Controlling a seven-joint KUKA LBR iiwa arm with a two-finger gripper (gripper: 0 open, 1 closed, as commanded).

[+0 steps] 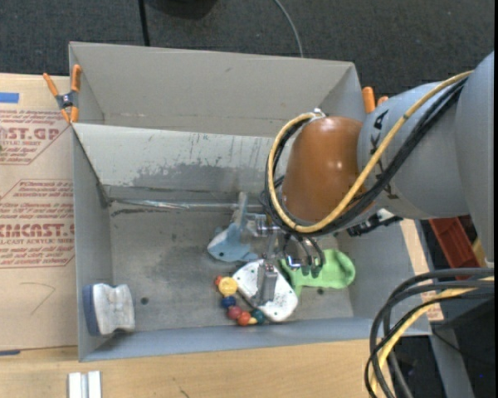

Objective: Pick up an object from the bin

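Bin: grey sheet metal, sloped walls, floor scuffed and streaked.

Far left of the gripper, in the near-left corner: white lumpy block, rough-looking, with a blue edge on its left side. It sits alone, well apart from everything else.

Just left of the gripper: pale blue flat piece, smooth and roughly triangular, lying on the floor.

Below-left of the gripper: small yellow ball, then a short string of red and blue beads, touching the white piece.

Directly under the gripper: white flat rounded piece, smooth and plastic-looking. The gripper is down on or just above it; contact is unclear. Spread or pressed together: can't tell.

Just right of the gripper: bright green soft-looking blob, lobed, butting against the white piece.

Above the gripper: glossy orange-brown wrist cover, with yellow cables looped around it.
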